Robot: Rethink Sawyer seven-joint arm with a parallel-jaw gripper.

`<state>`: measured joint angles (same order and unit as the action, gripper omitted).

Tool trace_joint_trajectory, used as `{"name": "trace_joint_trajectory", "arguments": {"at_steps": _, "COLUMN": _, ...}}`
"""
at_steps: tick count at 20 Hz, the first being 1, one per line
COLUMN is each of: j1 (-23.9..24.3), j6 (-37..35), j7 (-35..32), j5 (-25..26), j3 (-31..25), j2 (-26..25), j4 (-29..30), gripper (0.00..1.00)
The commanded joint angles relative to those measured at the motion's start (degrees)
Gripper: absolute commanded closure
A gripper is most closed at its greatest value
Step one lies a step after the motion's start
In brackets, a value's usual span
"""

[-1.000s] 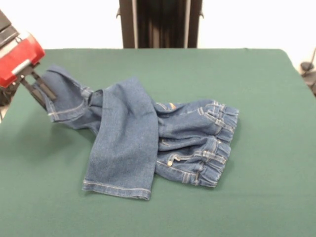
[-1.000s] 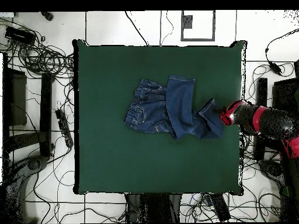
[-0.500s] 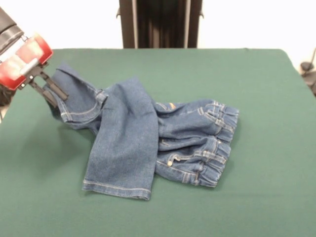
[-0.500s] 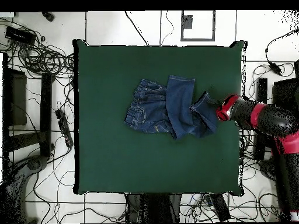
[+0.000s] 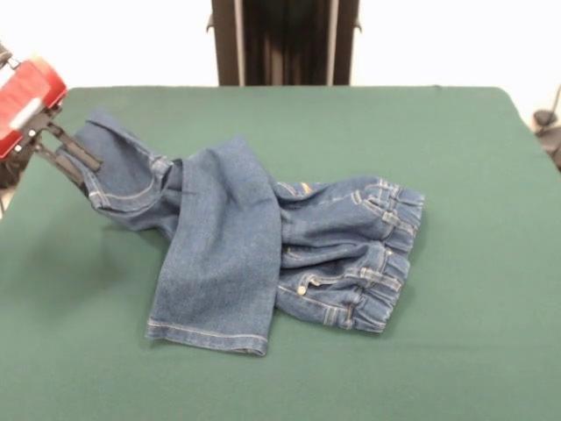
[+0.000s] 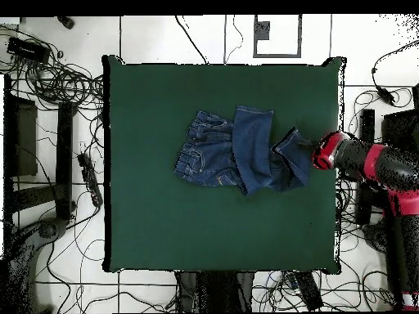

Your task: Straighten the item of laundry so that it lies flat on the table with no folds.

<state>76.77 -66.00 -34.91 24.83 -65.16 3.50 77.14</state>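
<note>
The blue denim jeans point(image 5: 263, 246) lie crumpled on the green table point(image 5: 456, 175). The elastic waistband is at the right, one leg is folded across the middle toward the front, and the other leg stretches left. My gripper point(image 5: 74, 158) is at the far left, shut on the hem of that leg and holding it lifted off the cloth. In the overhead view the jeans point(image 6: 233, 151) are right of the table's centre, and the gripper point(image 6: 307, 147) grips the leg end near the table's point(image 6: 147, 229) right edge.
A dark upright stand stands behind the table's far side. Cables and equipment point(image 6: 49, 74) lie on the floor around the table. The red arm point(image 6: 372, 163) reaches in over the table's right edge in the overhead view.
The gripper, holding the leg hem, swung inward and up, then pulled back outward toward the table's edge. The held leg is stretched a little further. The rest of the jeans has not moved.
</note>
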Motion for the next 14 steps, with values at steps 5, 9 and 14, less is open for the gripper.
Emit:
{"name": "trace_joint_trajectory", "arguments": {"at_steps": 5, "j1": -4.32, "j6": -19.13, "j7": 22.57, "j5": -5.50, "j3": 1.14, "j2": -6.16, "j4": -14.53, "gripper": 1.00}}
{"name": "trace_joint_trajectory", "arguments": {"at_steps": 9, "j1": -6.31, "j6": -28.16, "j7": 25.62, "j5": -6.22, "j3": 1.65, "j2": -7.45, "j4": -22.05, "gripper": 1.00}}
{"name": "trace_joint_trajectory", "arguments": {"at_steps": 14, "j1": -9.52, "j6": -40.56, "j7": 28.61, "j5": -8.13, "j3": 0.74, "j2": -10.35, "j4": -33.18, "gripper": 1.00}}
